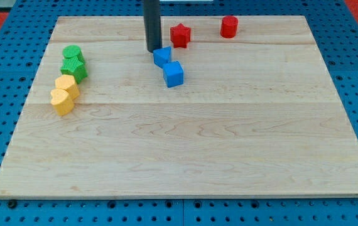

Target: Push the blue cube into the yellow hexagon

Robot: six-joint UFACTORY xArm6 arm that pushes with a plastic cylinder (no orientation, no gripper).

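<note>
The blue cube [174, 74] sits on the wooden board at upper centre. A second, smaller blue block [162, 56] lies just above and to its left, touching it. My tip [152, 49] rests just left of that smaller blue block, close to or touching it, and up-left of the blue cube. The yellow hexagon [66, 85] lies near the board's left edge, with another yellow block [61, 100] touching it below. The blue cube is far to the right of the yellow hexagon.
Two green blocks [73, 63] sit stacked in line above the yellow ones at the left. A red star-shaped block [180, 35] lies right of the rod and a red cylinder [229, 27] near the top right. The board [185, 157] lies on blue pegboard.
</note>
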